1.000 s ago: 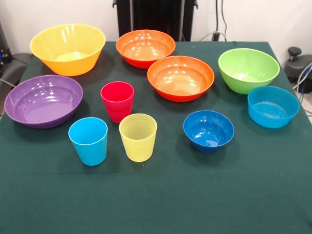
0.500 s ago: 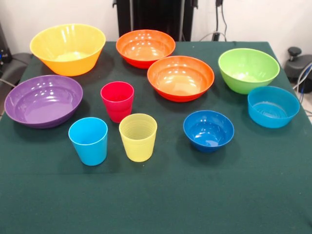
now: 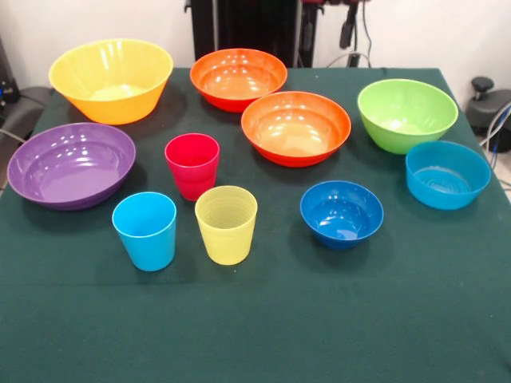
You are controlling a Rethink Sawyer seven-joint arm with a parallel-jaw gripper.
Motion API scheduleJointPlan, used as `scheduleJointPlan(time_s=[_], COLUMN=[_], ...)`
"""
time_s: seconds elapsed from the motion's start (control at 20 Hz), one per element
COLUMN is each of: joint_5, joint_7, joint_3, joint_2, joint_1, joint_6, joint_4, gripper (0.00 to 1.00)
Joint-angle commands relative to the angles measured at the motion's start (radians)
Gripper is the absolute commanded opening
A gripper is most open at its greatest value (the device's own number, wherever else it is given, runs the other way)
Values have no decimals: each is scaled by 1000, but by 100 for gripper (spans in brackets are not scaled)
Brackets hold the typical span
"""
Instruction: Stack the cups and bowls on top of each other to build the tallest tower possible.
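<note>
I see the gripper (image 3: 348,32) only as dark tips at the top edge, above the table (image 3: 263,327); I cannot tell how it is set. Nothing is stacked; every piece stands alone and upright on the green cloth.

Landmark: the yellow cup (image 3: 227,224).
- Light blue cup (image 3: 145,230) just beside it, to its left.
- Red cup (image 3: 192,165) just behind it, slightly left.
- Dark blue bowl (image 3: 342,214) to its right, apart.
- Lighter blue bowl (image 3: 447,175) farther right.
- Lime green bowl (image 3: 407,115) behind that, right.
- Two orange bowls, one (image 3: 295,128) behind-right, the other (image 3: 238,79) farther back.
- Purple bowl (image 3: 70,164) far left.
- Large yellow bowl (image 3: 111,80) back left.
</note>
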Motion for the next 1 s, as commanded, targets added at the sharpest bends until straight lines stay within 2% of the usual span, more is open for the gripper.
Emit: scheduleJointPlan(time_s=[0.05, 0.4, 0.75, 1.0], joint_5=[-19, -13, 15, 28], joint_7=[120, 150, 172, 196], joint_3=[66, 64, 64, 63], joint_2=[155, 216, 283, 301], joint_1=[-19, 0, 18, 43], joint_6=[-99, -181, -220, -243], joint_4=[-83, -81, -123, -126], gripper=[100, 100, 100, 100])
